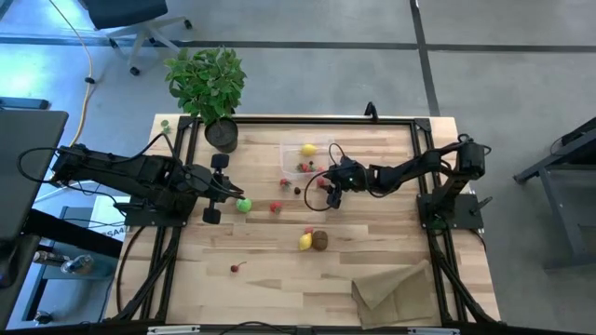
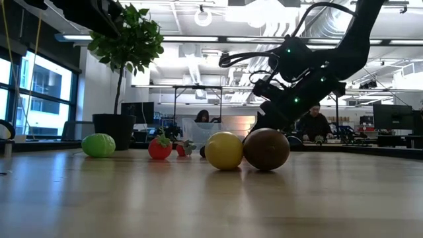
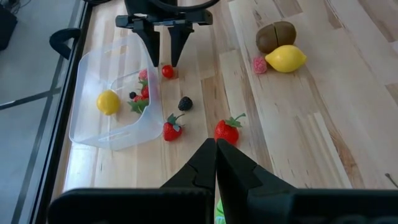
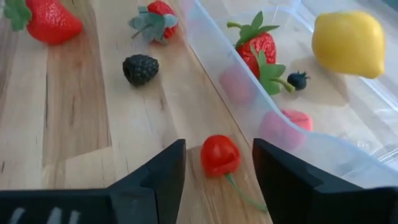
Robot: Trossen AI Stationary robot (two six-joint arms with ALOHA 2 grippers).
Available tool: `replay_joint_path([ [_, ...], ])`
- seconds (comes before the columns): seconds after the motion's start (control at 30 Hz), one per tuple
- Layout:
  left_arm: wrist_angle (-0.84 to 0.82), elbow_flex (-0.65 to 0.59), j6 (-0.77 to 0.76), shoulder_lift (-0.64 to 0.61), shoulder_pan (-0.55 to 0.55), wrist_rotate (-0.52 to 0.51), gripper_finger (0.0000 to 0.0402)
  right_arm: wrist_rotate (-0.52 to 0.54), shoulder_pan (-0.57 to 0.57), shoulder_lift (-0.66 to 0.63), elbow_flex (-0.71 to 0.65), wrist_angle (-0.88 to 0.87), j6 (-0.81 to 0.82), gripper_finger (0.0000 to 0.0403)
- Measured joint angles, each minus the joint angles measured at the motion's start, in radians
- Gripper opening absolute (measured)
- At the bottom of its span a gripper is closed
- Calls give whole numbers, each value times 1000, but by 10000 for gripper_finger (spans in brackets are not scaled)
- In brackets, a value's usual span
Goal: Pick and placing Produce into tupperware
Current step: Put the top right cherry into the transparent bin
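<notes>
The right tool (image 4: 214, 165) is hanging with its dark fingers apart, straddling a small glossy red cherry (image 4: 219, 154) lying on the pale wooden tabletop (image 1: 279, 270), just outside the near wall of the clear plastic tupperware (image 4: 348, 158). Its thin green stem is trailing back toward the tool. The left tool (image 3: 214, 163), pressed together, is waiting well off at the left, beside the lime (image 1: 244, 206).

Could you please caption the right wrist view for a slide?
Right gripper, open, straddles a red cherry beside the tupperware.
</notes>
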Motion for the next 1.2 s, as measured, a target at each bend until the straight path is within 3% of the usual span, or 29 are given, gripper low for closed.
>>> replay_joint_path([
  [0.63,0,0,0,0,0,0,3,-3,0,2,0,-6,10,194],
  [0.87,0,0,0,0,0,0,3,-4,0,74,0,61,34,194],
  [1.2,0,0,0,0,0,0,3,18,0,80,0,89,45,193],
])
